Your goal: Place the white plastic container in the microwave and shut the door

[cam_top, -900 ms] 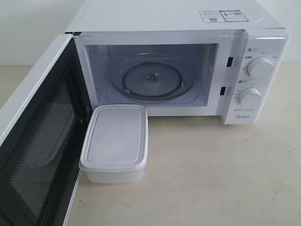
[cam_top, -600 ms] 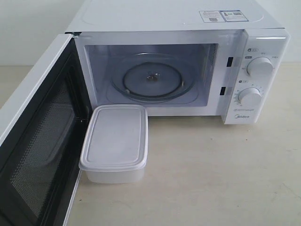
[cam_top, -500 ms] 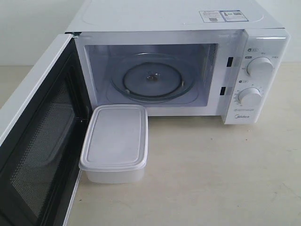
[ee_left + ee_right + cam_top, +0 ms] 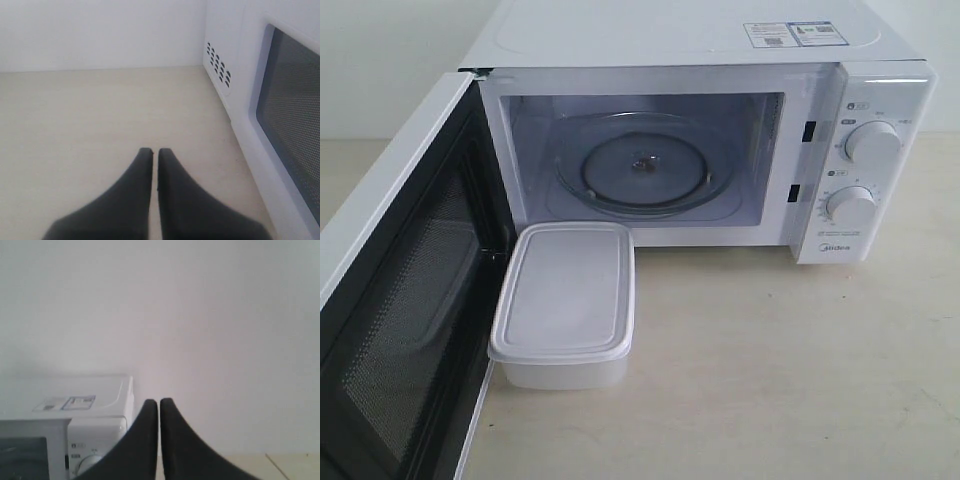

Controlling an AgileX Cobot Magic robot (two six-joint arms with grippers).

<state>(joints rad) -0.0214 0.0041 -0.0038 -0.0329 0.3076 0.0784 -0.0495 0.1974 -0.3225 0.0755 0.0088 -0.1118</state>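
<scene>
The white plastic container (image 4: 565, 303) stands lidded on the counter, just in front of the microwave (image 4: 700, 60) and beside the door's inner face. The door (image 4: 405, 290) is swung wide open toward the camera, and the glass turntable (image 4: 642, 170) inside is bare. Neither arm shows in the exterior view. My left gripper (image 4: 151, 150) is shut on nothing, hovering over the counter outside the door (image 4: 290, 115). Off to the microwave's knob side, my right gripper (image 4: 159, 401) is shut and empty, with the microwave (image 4: 75, 415) low in its view.
The beige counter (image 4: 790, 370) stretches in front of and to the right of the microwave. Two round knobs (image 4: 872, 142) sit on its right panel. A white wall (image 4: 200, 315) rises behind. Vent holes (image 4: 218, 68) mark the microwave's side.
</scene>
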